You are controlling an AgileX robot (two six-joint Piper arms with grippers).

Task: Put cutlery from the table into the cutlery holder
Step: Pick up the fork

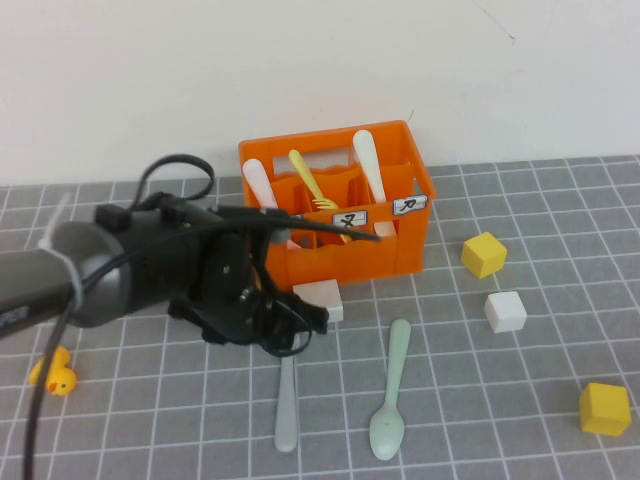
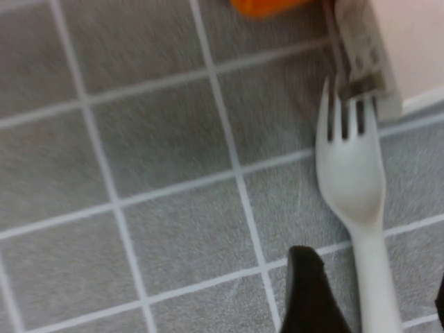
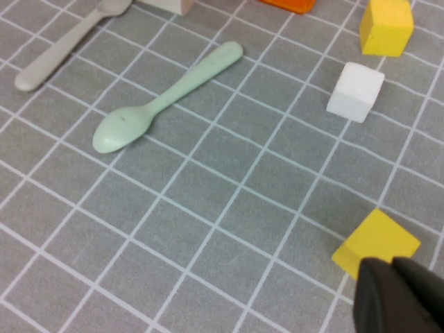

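The orange cutlery holder (image 1: 385, 255) stands at the back of the table (image 1: 480, 420), with a yellow fork (image 1: 312, 188) leaning inside it. A grey fork (image 2: 352, 177) lies flat on the table, its tines by a white block (image 2: 409, 48). My left gripper (image 2: 374, 309) is open low over the fork, one dark finger (image 2: 309, 291) on each side of the handle with gaps between. In the high view the gripper (image 1: 292, 335) hides the fork's (image 1: 287, 405) head. A mint-green spoon (image 1: 390, 395) lies to the right. My right gripper (image 3: 402, 291) is shut and empty, above a yellow cube (image 3: 374, 243).
Two white spoons (image 1: 366, 160) stand in the holder. A white block (image 1: 320, 298) sits at the holder's front. A yellow cube (image 1: 484, 254), a white cube (image 1: 505, 311) and another yellow cube (image 1: 604, 408) lie to the right. A yellow duck (image 1: 55, 376) sits at the left.
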